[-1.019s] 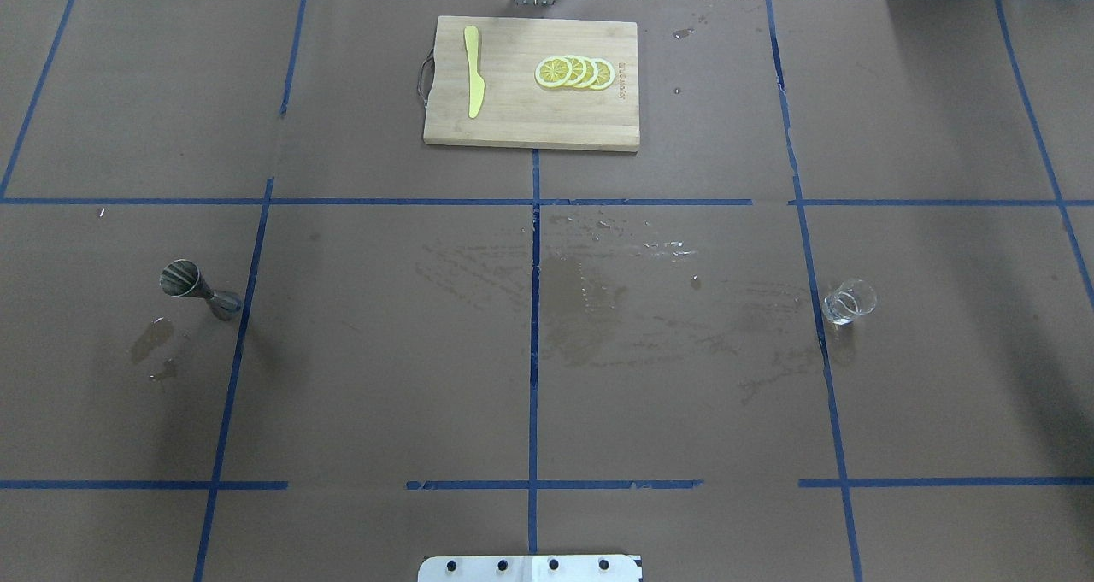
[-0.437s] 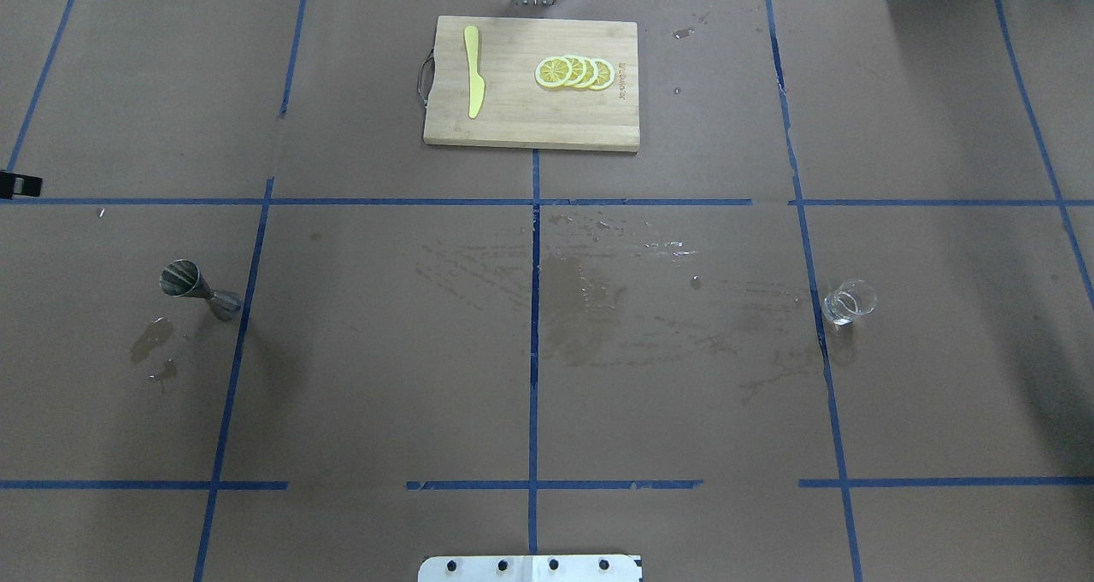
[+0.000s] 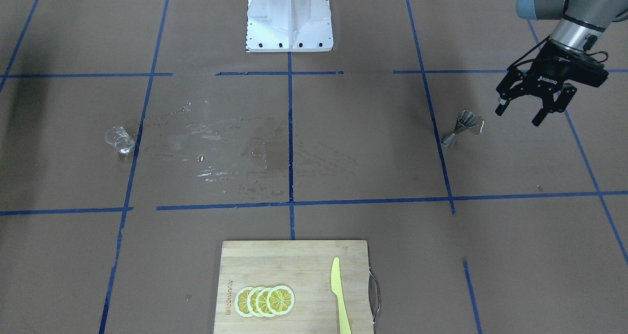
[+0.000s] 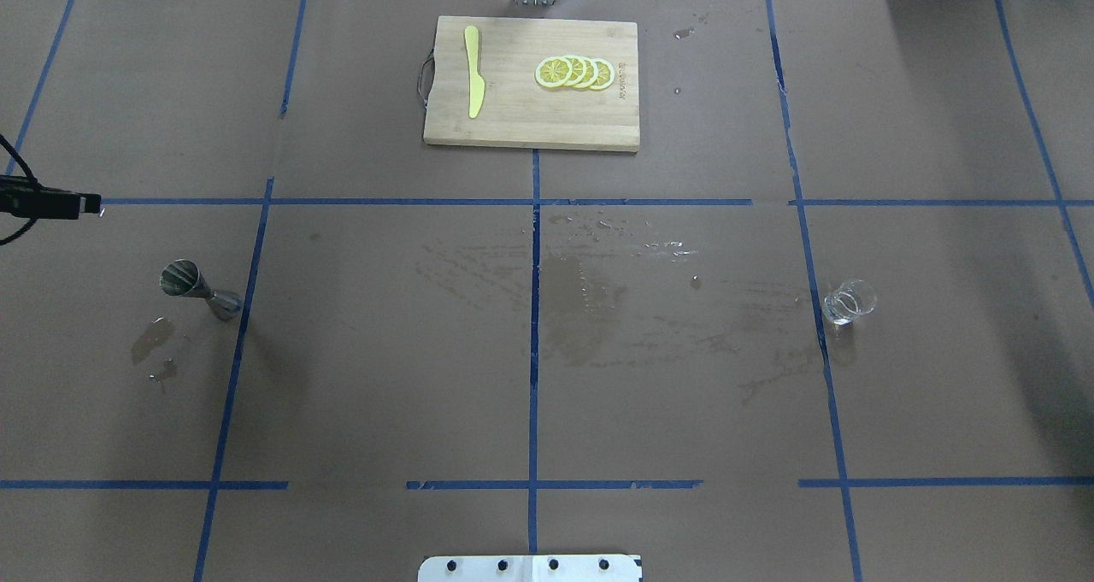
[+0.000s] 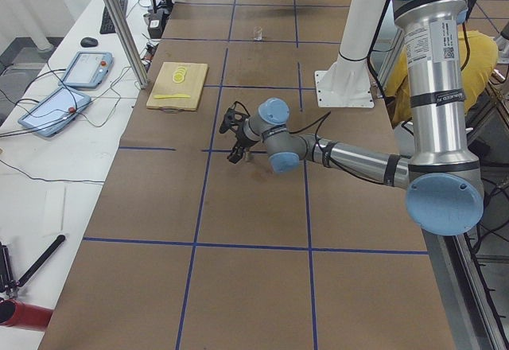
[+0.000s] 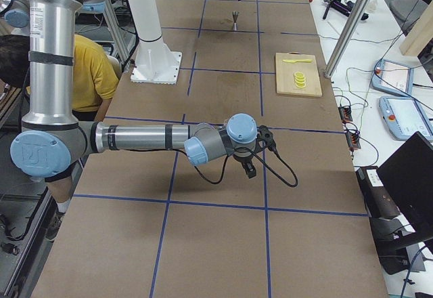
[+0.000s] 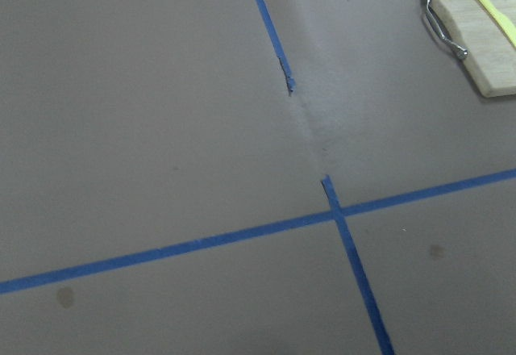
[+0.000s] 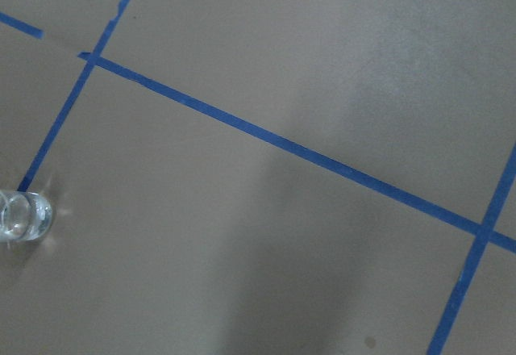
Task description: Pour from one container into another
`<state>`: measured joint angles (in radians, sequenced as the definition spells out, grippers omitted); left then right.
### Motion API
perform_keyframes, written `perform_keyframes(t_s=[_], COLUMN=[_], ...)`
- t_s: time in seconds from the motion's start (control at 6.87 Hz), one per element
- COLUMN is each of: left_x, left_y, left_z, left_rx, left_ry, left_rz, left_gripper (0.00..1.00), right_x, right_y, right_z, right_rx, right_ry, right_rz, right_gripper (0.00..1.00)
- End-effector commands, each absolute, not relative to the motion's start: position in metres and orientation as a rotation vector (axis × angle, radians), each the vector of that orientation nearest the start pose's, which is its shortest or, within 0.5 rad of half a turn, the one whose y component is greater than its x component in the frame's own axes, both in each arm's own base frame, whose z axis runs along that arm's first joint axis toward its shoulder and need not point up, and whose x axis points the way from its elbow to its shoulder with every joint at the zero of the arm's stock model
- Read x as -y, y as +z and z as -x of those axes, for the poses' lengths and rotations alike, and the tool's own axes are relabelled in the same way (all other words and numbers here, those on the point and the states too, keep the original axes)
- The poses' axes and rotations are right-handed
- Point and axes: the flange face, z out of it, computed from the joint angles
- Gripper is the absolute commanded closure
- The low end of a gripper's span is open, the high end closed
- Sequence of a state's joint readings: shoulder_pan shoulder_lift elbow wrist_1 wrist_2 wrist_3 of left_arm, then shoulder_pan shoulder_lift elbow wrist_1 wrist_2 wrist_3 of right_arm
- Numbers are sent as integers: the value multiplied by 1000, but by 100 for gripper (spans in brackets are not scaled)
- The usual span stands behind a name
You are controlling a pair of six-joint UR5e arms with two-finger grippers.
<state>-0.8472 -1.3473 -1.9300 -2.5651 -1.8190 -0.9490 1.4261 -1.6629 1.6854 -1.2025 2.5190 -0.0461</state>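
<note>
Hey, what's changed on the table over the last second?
The left tool has come into the overhead view from its left edge and moved further inward, still short of the jigger. It is open and holds nothing. The jigger, glass and board have not moved.

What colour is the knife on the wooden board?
The knife is yellow, clearest in the front-facing view.

Left arm [image 5: 433, 87]: silver tubes, pale blue joint caps, white label, black wrist cable. Left gripper [image 3: 518, 116] black. Base [image 3: 289, 15] white, dark screws.
</note>
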Motion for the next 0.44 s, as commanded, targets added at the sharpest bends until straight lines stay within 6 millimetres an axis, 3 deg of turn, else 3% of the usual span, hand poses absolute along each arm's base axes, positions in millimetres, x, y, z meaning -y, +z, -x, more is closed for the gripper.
perform_keyframes(t_s=[0.0,0.15,0.29], left_x=[343,330,311], left_y=[465,460,471], left_z=[-259,-251,-259], left_rx=[-946,-944,-895], left_ry=[-247,-257,-362], left_rz=[-687,-696,-755], left_gripper=[4,8,6], right_x=[469,468,469], right_y=[590,591,591], right_z=[19,24,25], right_rx=[991,991,991], right_ry=[-369,-378,-380], right_rz=[-310,-304,-304], right_gripper=[0,0,0])
